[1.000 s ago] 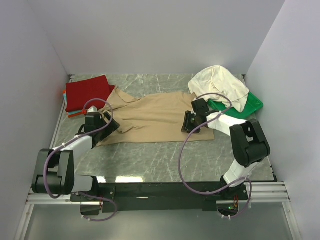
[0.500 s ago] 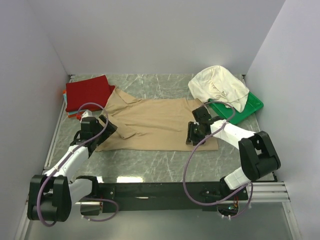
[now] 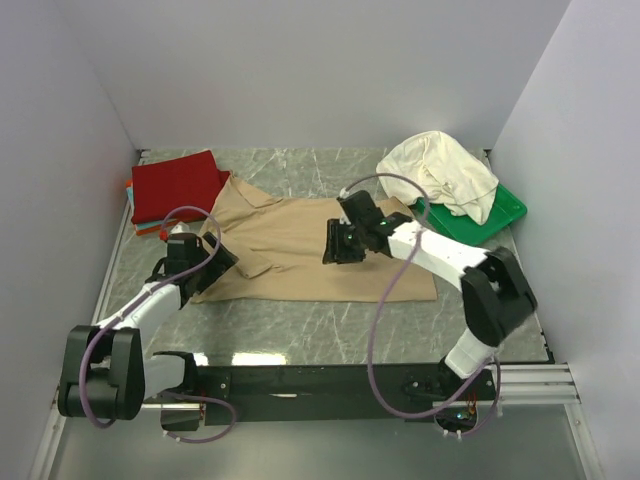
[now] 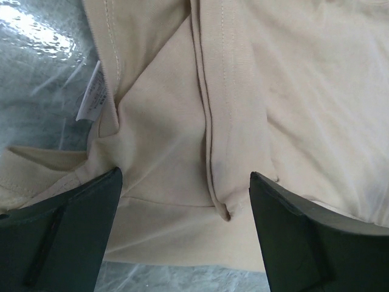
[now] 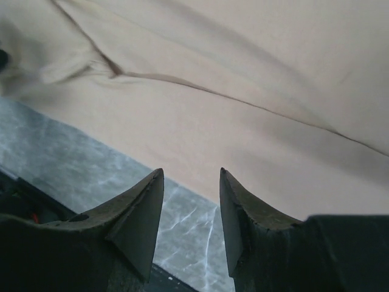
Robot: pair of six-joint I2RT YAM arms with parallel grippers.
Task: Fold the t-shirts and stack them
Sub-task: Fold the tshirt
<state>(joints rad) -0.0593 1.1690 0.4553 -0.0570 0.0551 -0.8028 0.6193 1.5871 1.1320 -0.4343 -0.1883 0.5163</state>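
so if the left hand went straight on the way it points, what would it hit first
The tan shirt: the open left hand points at its raised seam fold close by, likely with the table just under the cloth.

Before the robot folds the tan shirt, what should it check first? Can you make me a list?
1. Is the left end effector ready to grab? Ok: it is wide open over the tan shirt, near a seam, and holds nothing.
2. Is the right end effector free? Ok: it is open with nothing in it, over the shirt's near edge.
3. Is the tan shirt flat? Not ok: it has creases and a bunched fold by the left side.
4. Is the stack waiting? Ok: the red shirt lies folded at the back left.
5. Is the cream shirt aside? Ok: it is heaped on the green tray.
6. Do the fingertips touch cloth? Cannot tell.
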